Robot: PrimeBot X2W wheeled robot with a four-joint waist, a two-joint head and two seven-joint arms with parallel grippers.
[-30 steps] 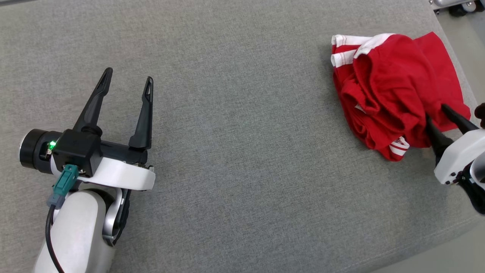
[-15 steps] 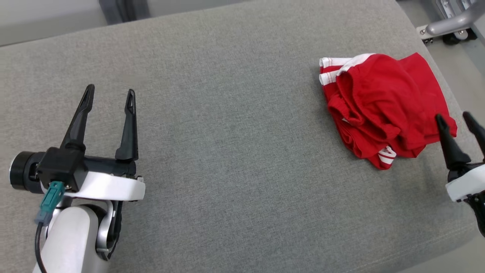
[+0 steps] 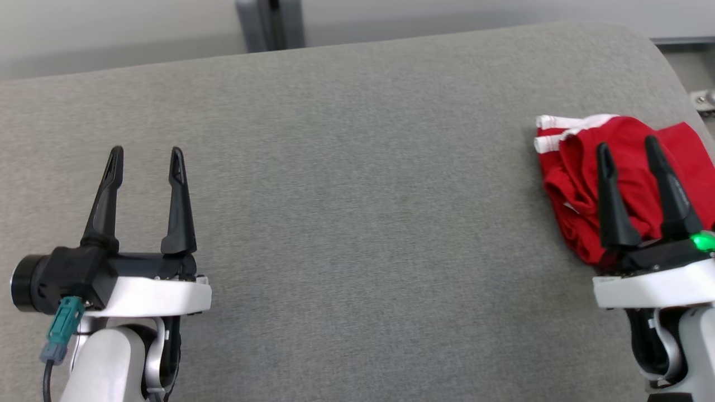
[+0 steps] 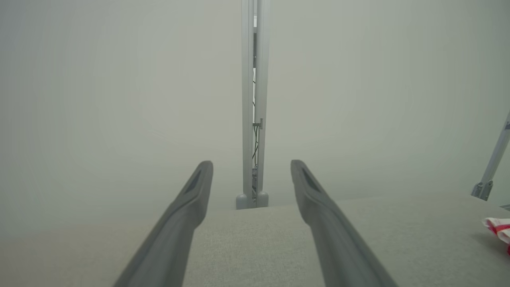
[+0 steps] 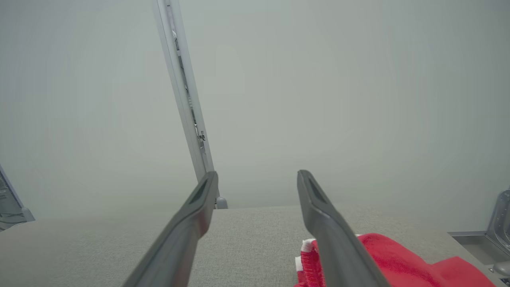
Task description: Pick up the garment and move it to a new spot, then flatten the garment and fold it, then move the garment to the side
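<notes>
Our left gripper [image 3: 147,153] and right gripper [image 3: 627,144] gape empty; brushing the garment [image 3: 575,167] could push it off the bench's [image 3: 357,195] right edge.

The left gripper [image 3: 146,152] sits at the lower left of the head view. Its two dark fingers [image 3: 103,206] are spread wide and point straight up that view. The right gripper [image 3: 625,144] sits at the lower right, its fingers equally wide and leaning slightly left. A pale left forearm [image 3: 109,363] and right forearm [image 3: 695,340] rise from the bottom edge. A green light [image 3: 702,241] glows on the right wrist.
</notes>
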